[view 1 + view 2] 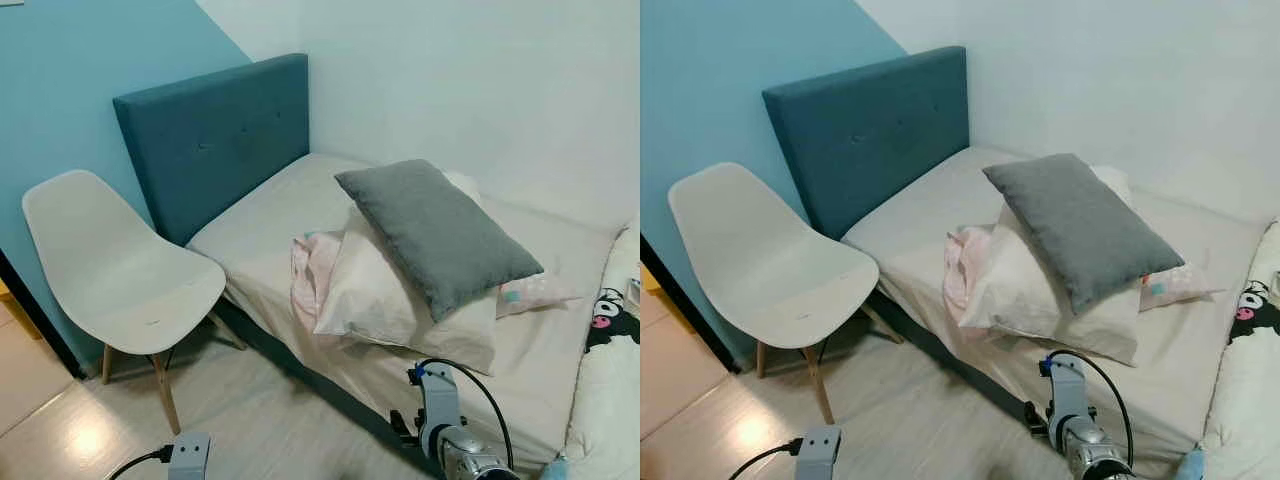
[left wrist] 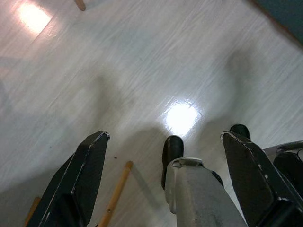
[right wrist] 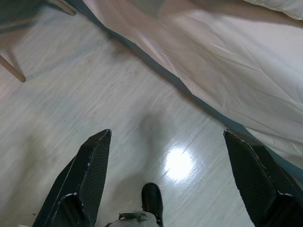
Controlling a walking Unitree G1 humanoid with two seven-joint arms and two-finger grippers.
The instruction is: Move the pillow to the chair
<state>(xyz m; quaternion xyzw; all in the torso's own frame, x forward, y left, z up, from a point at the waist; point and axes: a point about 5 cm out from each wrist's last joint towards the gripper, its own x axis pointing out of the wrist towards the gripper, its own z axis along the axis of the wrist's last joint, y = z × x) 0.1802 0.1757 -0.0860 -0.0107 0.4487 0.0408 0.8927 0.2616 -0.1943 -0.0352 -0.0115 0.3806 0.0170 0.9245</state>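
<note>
The grey pillow [image 1: 438, 232] lies atop a cream pillow [image 1: 400, 300] on the bed [image 1: 270, 215], untouched; the white chair [image 1: 120, 265] stands beside the bed. Both the left end effector [image 2: 165, 179] and right end effector [image 3: 165, 179] hang wide apart over the floor [image 3: 71, 109], holding nothing, so the approach step seems in hand; next, a reach up to the pillow

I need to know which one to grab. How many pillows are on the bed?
2, stacked on the bed's sheet: a grey rectangular fabric pillow on top, and a larger cream pillow beneath it. Pink cloth beside them could hide more.
</note>
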